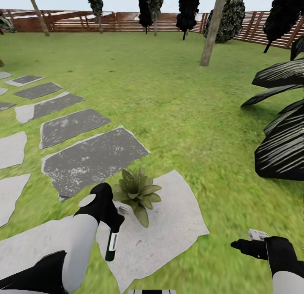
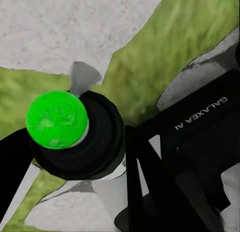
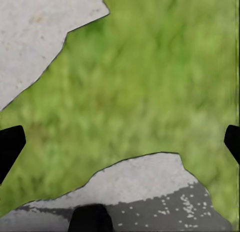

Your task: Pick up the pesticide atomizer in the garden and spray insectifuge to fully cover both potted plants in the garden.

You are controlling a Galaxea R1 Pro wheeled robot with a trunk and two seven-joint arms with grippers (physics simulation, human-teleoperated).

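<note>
One potted plant point(image 1: 137, 191), a low rosette of pointed green leaves, sits on a pale stone slab point(image 1: 173, 230) in the garden lawn. My left gripper point(image 1: 110, 216) is shut on the pesticide atomizer point(image 1: 112, 242), a dark-green bottle with a white label that hangs downward, a pale grey piece of the gripper right beside the plant's leaves. In the left wrist view the atomizer point(image 2: 56, 119) appears end-on as a bright green round end inside a dark ring. My right gripper point(image 1: 249, 244) hovers low over the grass at the right, open and holding nothing, its fingertips point(image 3: 10, 147) spread wide.
Grey stepping stones point(image 1: 90, 156) run off to the left and far left. A big dark striped-leaf plant point(image 1: 283, 137) crowds the right side. A tree trunk point(image 1: 213, 28) and a brown slatted fence point(image 1: 126, 21) stand far back, with open lawn between.
</note>
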